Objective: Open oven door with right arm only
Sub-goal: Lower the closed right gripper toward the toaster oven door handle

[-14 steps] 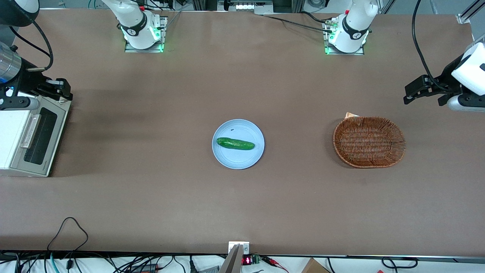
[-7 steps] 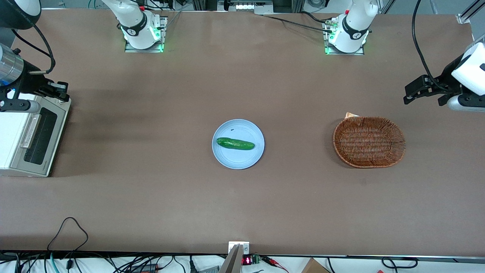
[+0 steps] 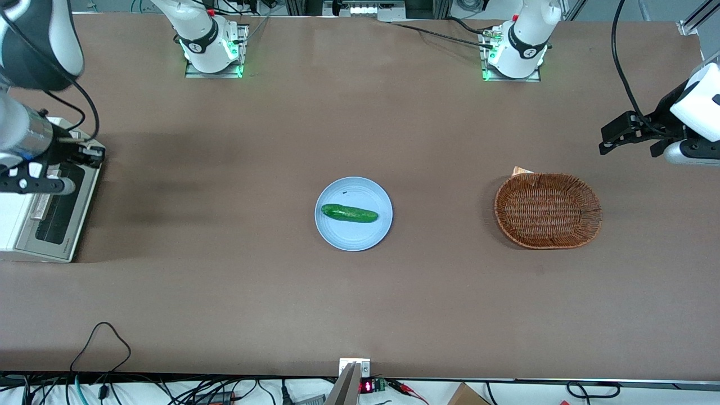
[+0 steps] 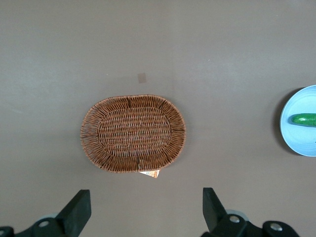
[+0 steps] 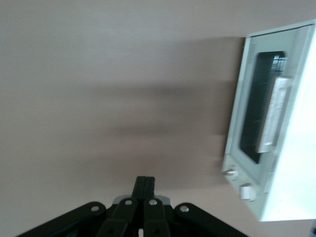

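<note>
Plainly this is the approach step: the oven door (image 3: 53,205) is shut flat against the front of the small white toaster oven (image 3: 14,216), which stands at the working arm's end of the bench (image 3: 360,304), and nothing has hold of its handle (image 3: 44,197) yet. The right arm (image 3: 25,135) reaches over the oven's corner farther from the front camera, with the pincer (image 3: 93,156) hanging just above the upper edge of the door; in the right wrist view the pincer (image 5: 144,185) shows its two black fingers pressed together, gripping nothing. The door faces toward the middle of the bench, where a blue plate (image 3: 353,214) with a cucumber (image 3: 349,213) sits well apart. Its long axis, and that of the silver bar handle (image 5: 272,116) above the dark glass window (image 5: 260,106), runs toward and away from the front camera. The next move, as I judge it, calls for spreading the fingers, turning the pincer so its gap lies across the bar, and lowering it onto the handle's middle before pulling outward and down, on the guess that the door hinges along its lower edge. A grasp off-centre might slip off the bar.
</note>
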Action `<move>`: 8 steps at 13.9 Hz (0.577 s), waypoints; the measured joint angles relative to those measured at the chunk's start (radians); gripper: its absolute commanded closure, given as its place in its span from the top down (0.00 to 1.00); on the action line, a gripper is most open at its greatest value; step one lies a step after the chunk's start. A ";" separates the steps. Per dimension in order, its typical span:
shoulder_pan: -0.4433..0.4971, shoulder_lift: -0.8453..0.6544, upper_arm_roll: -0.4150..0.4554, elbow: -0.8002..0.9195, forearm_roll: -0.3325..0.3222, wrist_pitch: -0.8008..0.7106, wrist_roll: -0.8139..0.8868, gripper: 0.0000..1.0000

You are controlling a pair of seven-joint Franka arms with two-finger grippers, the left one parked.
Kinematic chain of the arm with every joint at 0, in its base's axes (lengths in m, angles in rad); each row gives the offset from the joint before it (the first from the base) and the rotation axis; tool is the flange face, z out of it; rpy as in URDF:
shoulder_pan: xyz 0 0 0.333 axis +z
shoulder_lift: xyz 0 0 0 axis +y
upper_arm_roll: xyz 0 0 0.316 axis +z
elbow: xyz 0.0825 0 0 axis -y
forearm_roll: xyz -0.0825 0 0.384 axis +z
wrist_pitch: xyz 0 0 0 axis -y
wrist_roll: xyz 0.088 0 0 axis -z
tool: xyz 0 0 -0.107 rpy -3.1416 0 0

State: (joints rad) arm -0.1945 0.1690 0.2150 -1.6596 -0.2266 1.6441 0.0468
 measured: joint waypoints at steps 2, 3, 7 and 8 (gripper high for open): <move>-0.002 0.035 -0.007 -0.018 -0.109 0.025 0.001 0.00; -0.004 0.051 -0.013 -0.030 -0.162 0.049 0.003 0.00; -0.017 0.125 -0.047 -0.061 -0.340 0.111 0.057 0.00; -0.023 0.145 -0.051 -0.069 -0.387 0.136 0.082 0.00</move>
State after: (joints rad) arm -0.2175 0.3145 0.1644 -1.7290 -0.6135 1.7797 0.1286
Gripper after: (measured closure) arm 0.991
